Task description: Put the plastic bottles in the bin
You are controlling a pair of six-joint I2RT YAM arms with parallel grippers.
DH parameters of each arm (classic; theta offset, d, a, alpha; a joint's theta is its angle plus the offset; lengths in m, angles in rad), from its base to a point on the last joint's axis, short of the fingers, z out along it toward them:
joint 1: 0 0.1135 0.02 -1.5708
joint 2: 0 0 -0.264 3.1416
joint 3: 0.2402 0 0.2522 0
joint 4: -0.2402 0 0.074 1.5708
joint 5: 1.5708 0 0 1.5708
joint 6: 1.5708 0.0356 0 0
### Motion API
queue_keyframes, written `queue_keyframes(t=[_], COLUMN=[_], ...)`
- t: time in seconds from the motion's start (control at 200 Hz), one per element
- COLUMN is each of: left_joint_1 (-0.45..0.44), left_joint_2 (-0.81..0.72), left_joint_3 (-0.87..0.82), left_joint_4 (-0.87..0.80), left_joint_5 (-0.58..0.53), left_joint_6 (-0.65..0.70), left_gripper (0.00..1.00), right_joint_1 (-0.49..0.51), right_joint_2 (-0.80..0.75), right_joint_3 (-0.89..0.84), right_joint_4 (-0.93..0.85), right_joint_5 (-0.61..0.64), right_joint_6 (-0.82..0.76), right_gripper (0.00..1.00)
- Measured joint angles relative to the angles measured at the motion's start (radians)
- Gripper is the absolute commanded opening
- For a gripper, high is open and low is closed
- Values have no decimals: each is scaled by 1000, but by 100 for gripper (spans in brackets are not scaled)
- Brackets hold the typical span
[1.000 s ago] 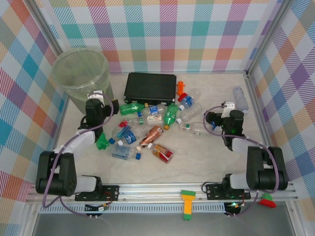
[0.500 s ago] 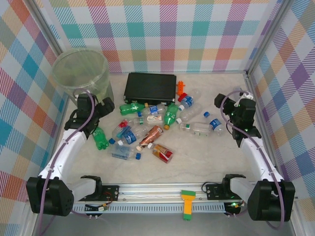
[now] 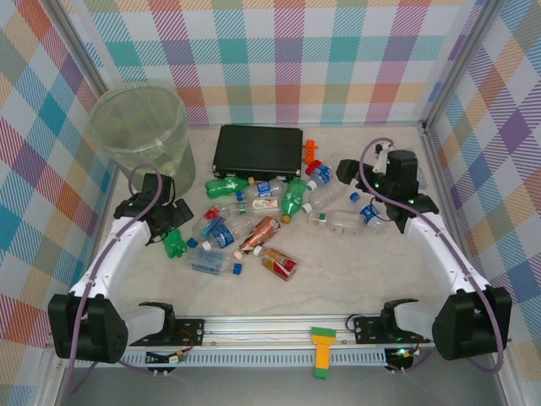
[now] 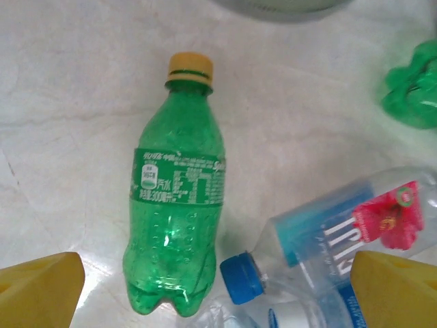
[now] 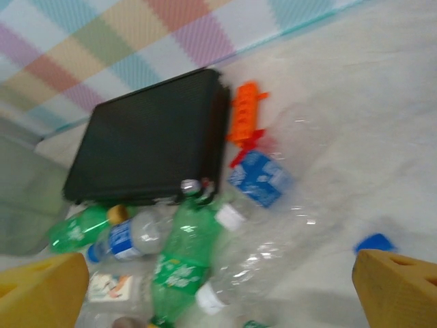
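Left gripper (image 4: 217, 290) and right gripper (image 5: 218, 287) both gape wide; near the tall translucent pale-green bin (image 3: 144, 148), the left may snag the clear blue-capped bottle (image 4: 328, 232) just beside its yellow-capped green plastic bottle (image 4: 179, 205).

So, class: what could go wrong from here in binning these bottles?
The open left tool hangs over the green bottle, with a blue-capped bottle close beside its base; closing might catch both. The open right tool faces a crowded heap by the black case and orange toy; it might nudge those.
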State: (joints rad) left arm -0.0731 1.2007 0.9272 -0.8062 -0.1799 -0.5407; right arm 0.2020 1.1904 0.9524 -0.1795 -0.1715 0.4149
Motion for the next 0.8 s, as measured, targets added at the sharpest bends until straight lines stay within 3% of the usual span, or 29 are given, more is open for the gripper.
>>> queue_keyframes(t=[0.37,0.8], left_joint_1=[163,221], left_joint_2=[197,314], left_joint_3=[-7,-22], left_joint_4=[8,84], left_joint_5=[136,236], left_joint_6=[71,160], left_gripper=[96,70], right_joint_1=[170,265], right_joint_2=[15,79], right_joint_3=[98,174], right_joint_4=[-69,-136], right_joint_5=[-92,-99], right_joint_6=[-66,-122], right_gripper=[99,99])
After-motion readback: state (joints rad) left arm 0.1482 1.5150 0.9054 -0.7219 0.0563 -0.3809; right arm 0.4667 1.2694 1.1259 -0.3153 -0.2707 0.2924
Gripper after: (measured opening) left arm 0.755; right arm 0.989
